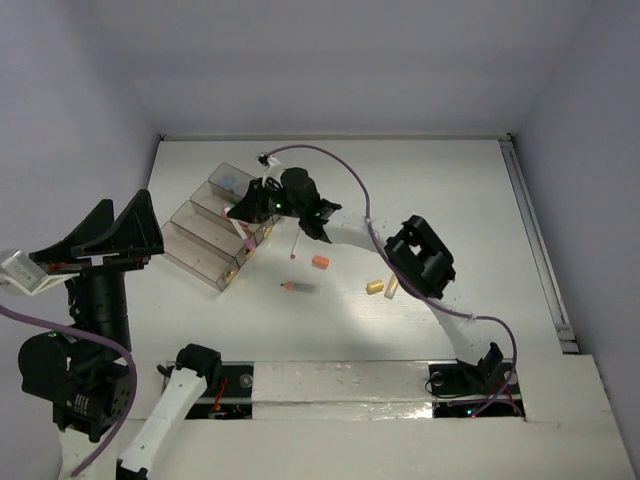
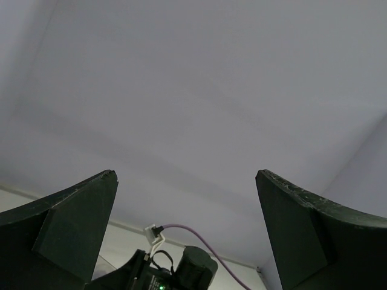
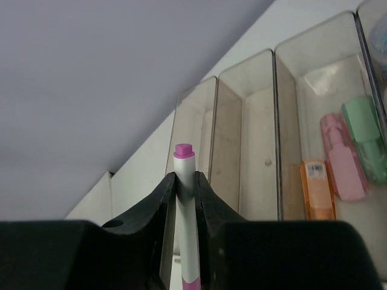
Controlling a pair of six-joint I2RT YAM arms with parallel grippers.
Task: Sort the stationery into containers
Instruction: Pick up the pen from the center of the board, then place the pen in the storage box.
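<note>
Watching the right gripper (image 3: 184, 181) pinch a thin white pen with a magenta cap (image 3: 184, 172) over the middle ones of four clear smoky plastic boxes (image 3: 275, 121), I fear it clips their outer rim and falls outside; the left gripper (image 2: 186, 181) gapes empty.

White, purple-capped pen (image 3: 187, 211); orange, pink, green sticks (image 3: 343, 160).

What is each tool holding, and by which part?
The right tool holds a white pen, pinched on its barrel just behind the pink end. The left tool is open and holds nothing.
</note>
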